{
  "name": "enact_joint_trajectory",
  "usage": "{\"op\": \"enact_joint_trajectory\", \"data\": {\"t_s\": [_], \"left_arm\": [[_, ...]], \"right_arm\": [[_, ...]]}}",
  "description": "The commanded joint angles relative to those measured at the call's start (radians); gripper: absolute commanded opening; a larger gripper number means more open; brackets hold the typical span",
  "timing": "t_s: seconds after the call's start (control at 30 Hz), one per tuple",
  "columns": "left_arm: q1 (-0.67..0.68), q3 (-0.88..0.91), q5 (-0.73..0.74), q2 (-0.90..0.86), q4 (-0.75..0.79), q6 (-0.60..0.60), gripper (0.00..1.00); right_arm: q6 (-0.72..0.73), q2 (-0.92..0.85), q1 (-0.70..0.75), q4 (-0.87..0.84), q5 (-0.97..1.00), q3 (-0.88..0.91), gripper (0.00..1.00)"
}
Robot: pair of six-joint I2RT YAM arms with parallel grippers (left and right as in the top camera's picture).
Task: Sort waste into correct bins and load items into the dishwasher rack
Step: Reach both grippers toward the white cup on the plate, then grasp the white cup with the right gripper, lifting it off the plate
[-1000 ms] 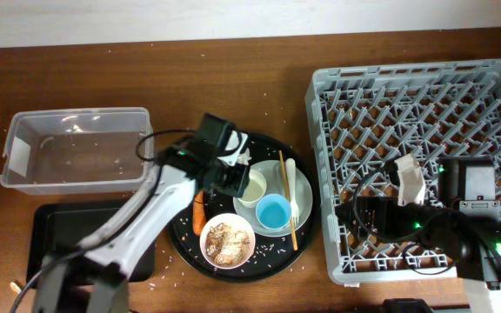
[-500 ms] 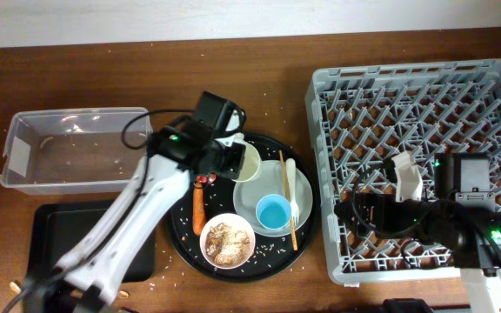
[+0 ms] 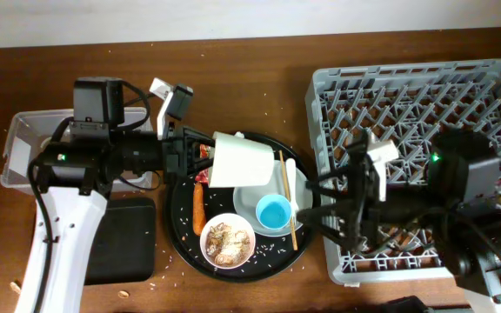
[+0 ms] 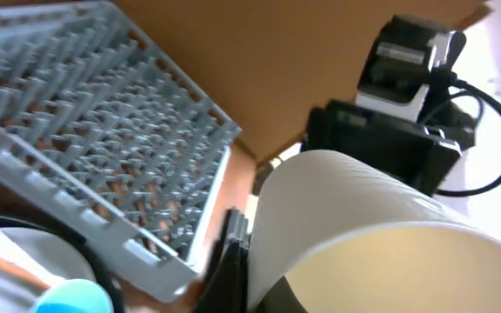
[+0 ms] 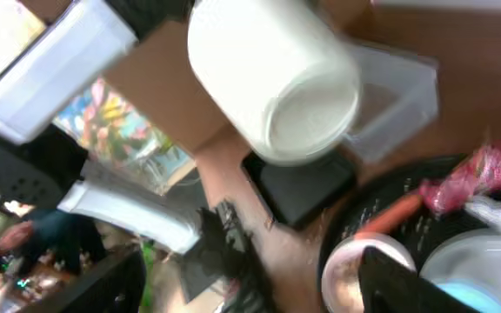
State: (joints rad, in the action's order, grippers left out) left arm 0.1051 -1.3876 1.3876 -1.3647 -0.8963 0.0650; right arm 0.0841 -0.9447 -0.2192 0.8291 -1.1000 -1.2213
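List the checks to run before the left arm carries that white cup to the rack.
1. Grip: left gripper is shut on the white cup, which is held sideways above the tray: ok.
2. Cup empty: no view clearly shows its inside: cannot tell.
3. Room in the dishwasher rack: the visible pegs carry nothing: ok.
4. Direct path clear: the right gripper, open, sits between cup and rack: not ok.
5. Height clearance over the chopsticks: ok.

A dark brown wooden table (image 3: pixel 259 69) meets a pale wall (image 3: pixel 233 17) along its far edge.
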Motion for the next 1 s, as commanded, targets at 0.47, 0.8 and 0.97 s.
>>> {"op": "enact_joint_trajectory", "data": {"t_s": [0.47, 0.8, 0.97], "left_arm": [[0.07, -0.009, 0.083, 0.017, 0.002, 0.031, 0.0], [0.069, -0.009, -0.023, 0.129, -0.006, 0.026, 0.01], [0.078, -0.009, -0.023, 0.129, -0.003, 0.027, 0.0]], "right_arm": [[0.085, -0.151, -0.245, -0.248, 0.252, -0.015, 0.83], [0.05, -0.11, -0.04, -0.175, 0.051, -0.015, 0.89], [0.025, -0.112, -0.089, -0.186, -0.09, -0.015, 0.89]]}}
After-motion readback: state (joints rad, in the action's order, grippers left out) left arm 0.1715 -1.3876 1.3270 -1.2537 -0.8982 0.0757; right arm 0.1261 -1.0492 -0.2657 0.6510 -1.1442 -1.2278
